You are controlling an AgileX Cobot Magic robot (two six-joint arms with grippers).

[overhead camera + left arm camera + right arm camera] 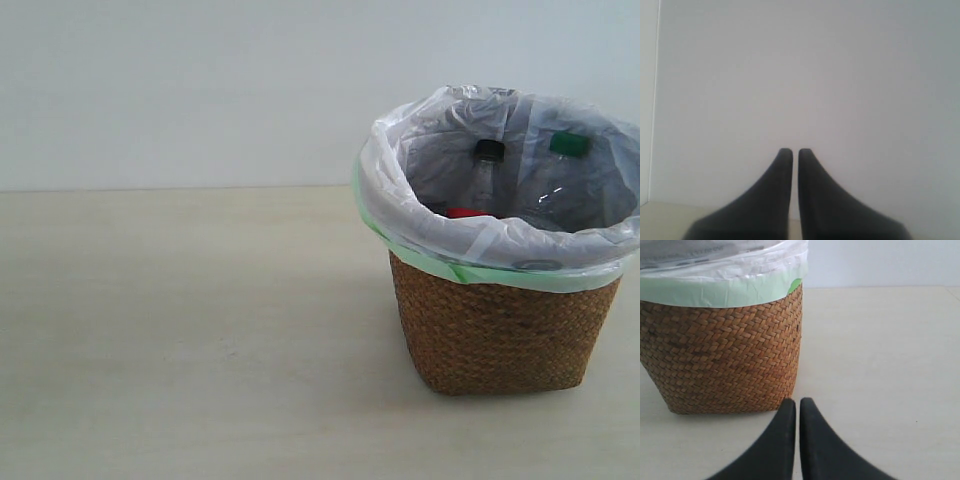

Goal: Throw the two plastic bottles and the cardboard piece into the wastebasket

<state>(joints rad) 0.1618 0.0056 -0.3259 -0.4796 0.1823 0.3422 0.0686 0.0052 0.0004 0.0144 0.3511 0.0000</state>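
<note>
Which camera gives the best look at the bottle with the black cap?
The exterior view: it looks into the wastebasket, showing the black-capped bottle inside. The right wrist view sees only the basket's wicker outside; the left wrist view shows none of it.

The wastebasket (500, 330) is woven in brown wicker with a tight plaited pattern, and it is lined by a bag (395, 170) of translucent white edged in pale green. The clear black-capped bottle (487, 160) is banded in red, and the clear green-capped bottle (569, 146) is beside it. The table (200, 340) is coloured pale cream, the wall (200, 90) off-white, and the left gripper (791, 154) and right gripper (797, 404) black.
</note>
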